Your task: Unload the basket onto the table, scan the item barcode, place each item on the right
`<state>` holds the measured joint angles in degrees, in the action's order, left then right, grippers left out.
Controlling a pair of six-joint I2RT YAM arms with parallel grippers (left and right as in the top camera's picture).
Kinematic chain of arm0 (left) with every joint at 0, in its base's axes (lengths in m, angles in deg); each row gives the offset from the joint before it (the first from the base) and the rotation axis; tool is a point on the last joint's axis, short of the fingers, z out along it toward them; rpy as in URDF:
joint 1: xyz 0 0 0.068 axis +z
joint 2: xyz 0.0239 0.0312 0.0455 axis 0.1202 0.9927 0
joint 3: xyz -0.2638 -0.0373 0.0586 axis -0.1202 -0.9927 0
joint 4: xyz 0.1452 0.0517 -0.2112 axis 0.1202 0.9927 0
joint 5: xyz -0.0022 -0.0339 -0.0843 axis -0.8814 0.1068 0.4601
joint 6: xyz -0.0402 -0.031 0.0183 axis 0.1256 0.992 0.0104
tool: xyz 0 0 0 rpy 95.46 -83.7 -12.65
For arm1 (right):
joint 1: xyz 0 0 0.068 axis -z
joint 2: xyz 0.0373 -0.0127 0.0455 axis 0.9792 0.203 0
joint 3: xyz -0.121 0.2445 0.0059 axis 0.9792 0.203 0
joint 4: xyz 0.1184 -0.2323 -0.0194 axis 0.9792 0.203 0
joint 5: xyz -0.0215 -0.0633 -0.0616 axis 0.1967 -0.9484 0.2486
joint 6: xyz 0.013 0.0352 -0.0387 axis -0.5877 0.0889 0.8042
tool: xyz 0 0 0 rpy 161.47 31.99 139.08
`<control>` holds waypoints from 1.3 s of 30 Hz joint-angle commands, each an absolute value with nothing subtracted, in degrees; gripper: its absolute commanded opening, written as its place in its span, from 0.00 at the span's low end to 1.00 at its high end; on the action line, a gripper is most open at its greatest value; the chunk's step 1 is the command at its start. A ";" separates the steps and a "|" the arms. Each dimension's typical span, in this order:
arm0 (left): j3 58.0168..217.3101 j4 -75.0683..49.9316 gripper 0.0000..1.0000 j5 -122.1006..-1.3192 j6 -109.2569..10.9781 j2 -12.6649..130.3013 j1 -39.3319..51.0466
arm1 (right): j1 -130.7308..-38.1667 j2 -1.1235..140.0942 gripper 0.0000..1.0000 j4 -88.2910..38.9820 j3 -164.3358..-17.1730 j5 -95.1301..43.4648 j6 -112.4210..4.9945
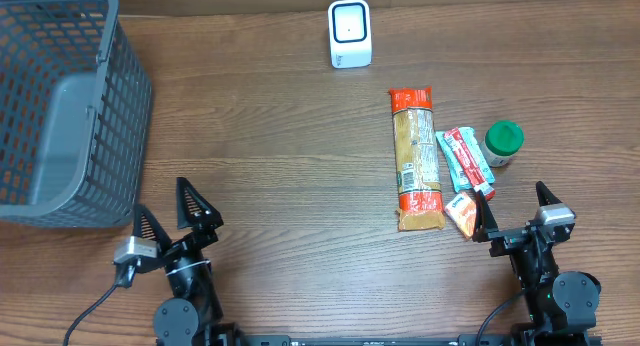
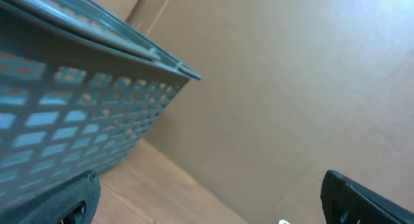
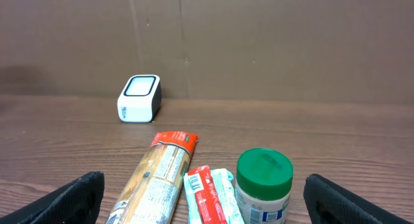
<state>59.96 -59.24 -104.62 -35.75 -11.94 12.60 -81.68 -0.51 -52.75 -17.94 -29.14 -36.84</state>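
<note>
**Entry: 4 items awaiting scan, right side of table**

- Right end effector: fingers wide apart, holding nothing, at the near edge toward the right corner.
- Left end effector: fingers likewise apart and empty, at the near edge beside the basket, which fills the far left corner.
- Pasta pack: lies flat, just ahead and left of the right end effector. Its long axis runs from near edge to far edge.
- Teal-and-red packet, green-lidded jar and small orange packet: grouped beside the pasta pack, the orange one nearest the right fingers.
- Scanner: upright at the far edge, about centre, well apart from the items.
- Judgement: the right arm is clearly nearer to all 4 items. Which item is meant cannot be told.
- View differences: the overhead alone shows the orange packet. The right wrist shows printed label text on the pasta pack. The left wrist shows the basket wall and the backdrop.
</note>
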 commanded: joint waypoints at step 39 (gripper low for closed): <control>58.06 -42.46 1.00 -87.92 -65.39 -12.64 12.12 | -81.47 -1.12 1.00 -53.04 -17.33 -28.66 -36.77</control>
